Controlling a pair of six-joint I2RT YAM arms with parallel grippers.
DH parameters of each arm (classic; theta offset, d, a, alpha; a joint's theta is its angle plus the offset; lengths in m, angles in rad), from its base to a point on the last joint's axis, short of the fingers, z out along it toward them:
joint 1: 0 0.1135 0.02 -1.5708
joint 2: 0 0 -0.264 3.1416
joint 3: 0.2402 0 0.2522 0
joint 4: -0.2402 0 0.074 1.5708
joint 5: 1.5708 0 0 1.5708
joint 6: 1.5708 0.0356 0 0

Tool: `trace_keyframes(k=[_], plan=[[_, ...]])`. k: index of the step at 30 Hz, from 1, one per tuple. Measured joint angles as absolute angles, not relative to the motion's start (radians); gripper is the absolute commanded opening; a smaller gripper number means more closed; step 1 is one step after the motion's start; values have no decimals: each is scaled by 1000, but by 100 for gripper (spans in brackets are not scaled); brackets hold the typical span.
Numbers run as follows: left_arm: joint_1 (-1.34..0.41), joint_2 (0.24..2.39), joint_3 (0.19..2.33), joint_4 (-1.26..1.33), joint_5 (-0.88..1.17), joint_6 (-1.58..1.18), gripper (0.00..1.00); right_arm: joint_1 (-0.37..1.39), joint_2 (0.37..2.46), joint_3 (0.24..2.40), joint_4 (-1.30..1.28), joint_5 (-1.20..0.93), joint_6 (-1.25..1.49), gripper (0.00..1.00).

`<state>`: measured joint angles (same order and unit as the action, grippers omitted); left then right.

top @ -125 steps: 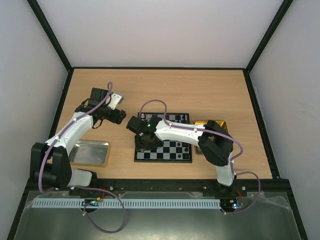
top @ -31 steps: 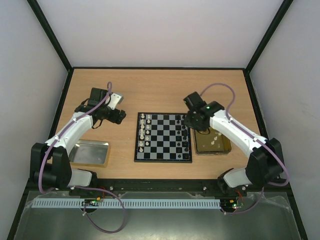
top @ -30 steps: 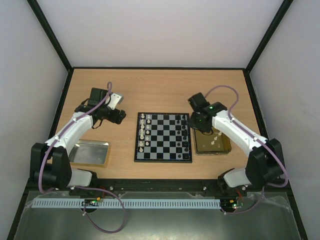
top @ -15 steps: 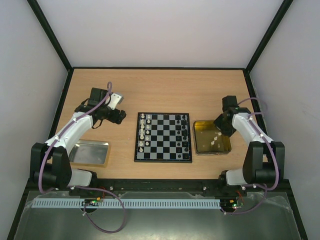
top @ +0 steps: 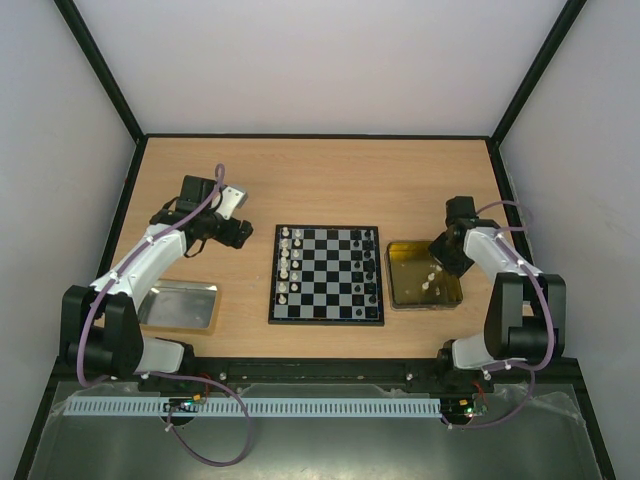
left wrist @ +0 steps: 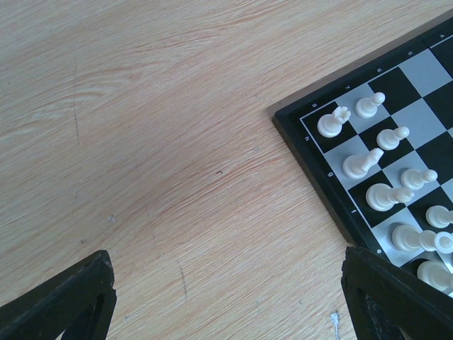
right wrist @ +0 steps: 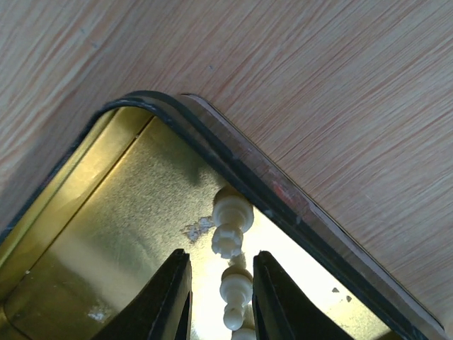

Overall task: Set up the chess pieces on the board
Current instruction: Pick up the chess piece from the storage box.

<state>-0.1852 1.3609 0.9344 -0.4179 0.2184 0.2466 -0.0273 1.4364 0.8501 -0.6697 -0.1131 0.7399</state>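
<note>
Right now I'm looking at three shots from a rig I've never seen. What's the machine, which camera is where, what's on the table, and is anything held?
Two white-and-black robot arms are bolted at the near edge of a wooden table. The wide picture comes from a fixed camera above and behind them. The other two come from a camera on each wrist, looking past its fingers.

In the middle lies a small black-and-white chessboard, with white chess pieces along its left side and black chess pieces along its right. A silver rectangular tray sits to the left. A gold rectangular tray holding a few loose white pieces sits to the right.

The left gripper is wide open over bare wood beside the board. The right gripper hangs over the gold tray with its fingers apart. Nothing is held.
</note>
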Motion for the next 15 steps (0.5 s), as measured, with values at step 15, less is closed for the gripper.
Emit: trace_keyframes(k=[15], plan=[[-185, 1363, 934, -418, 218, 247, 87, -52, 1461, 827, -616, -116, 741, 15]])
